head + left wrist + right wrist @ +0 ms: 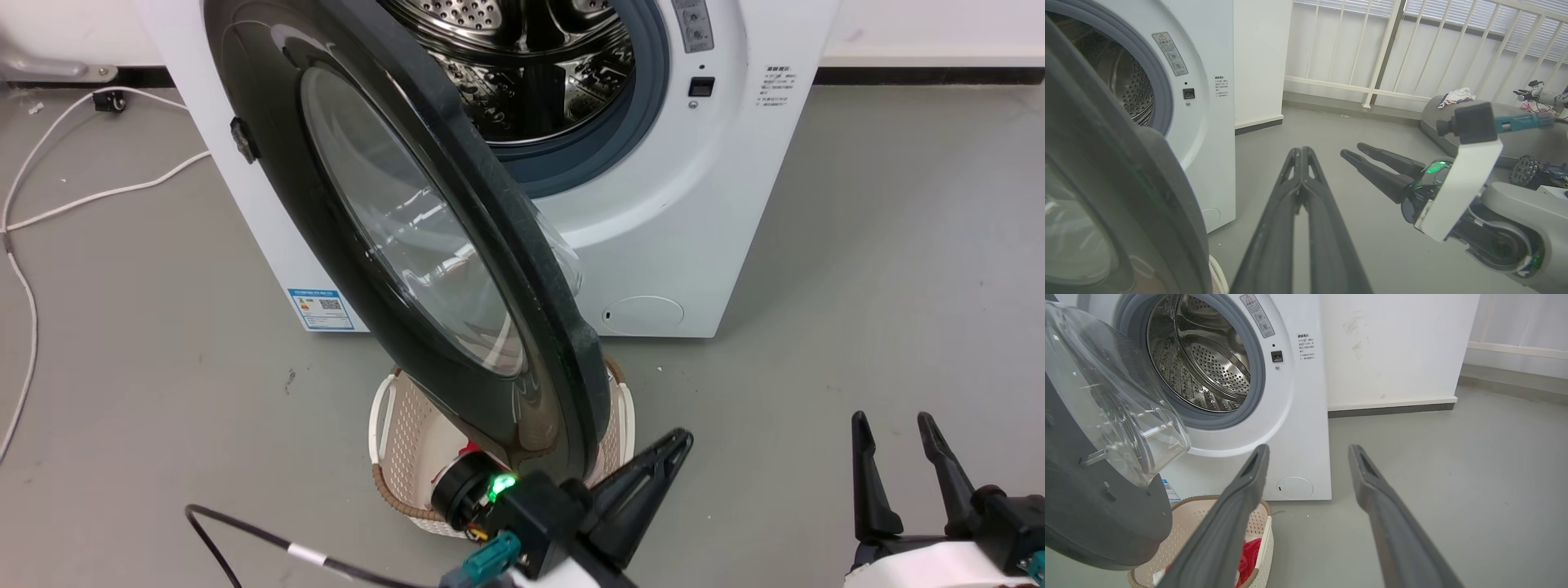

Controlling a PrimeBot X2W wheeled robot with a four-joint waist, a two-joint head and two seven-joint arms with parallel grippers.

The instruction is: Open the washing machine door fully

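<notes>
Though swung well off the drum mouth, not folded back flat: washing machine door [408, 245], attached at the left side of the washing machine [694, 212], standing nearly edge-on to the head camera. Glossy black disc, thick matte rim, clear glass bowl bulging off the inner face toward the drum [531, 73]. Boxy white cabinet, perforated steel drum, grey-blue rubber gasket [645, 122] ringing the opening, round cap [642, 314] low on the front, blue sticker [322, 309] near the lower left corner.

On the grey floor [857, 286], under the door's bottom rim: cream perforated plastic basket [388, 425], brown woven rim, red cloth [1249, 555] inside.

Left gripper [676, 445] just beside the door's lower rim, long dark fingers pressed flat together, gripping nothing. Can't tell whether the wrist housing touches the rim.

Right gripper [892, 429] well apart from the door, fingers spread in a V, empty.

White cable [106, 194] looping across the floor left of the machine.
</notes>
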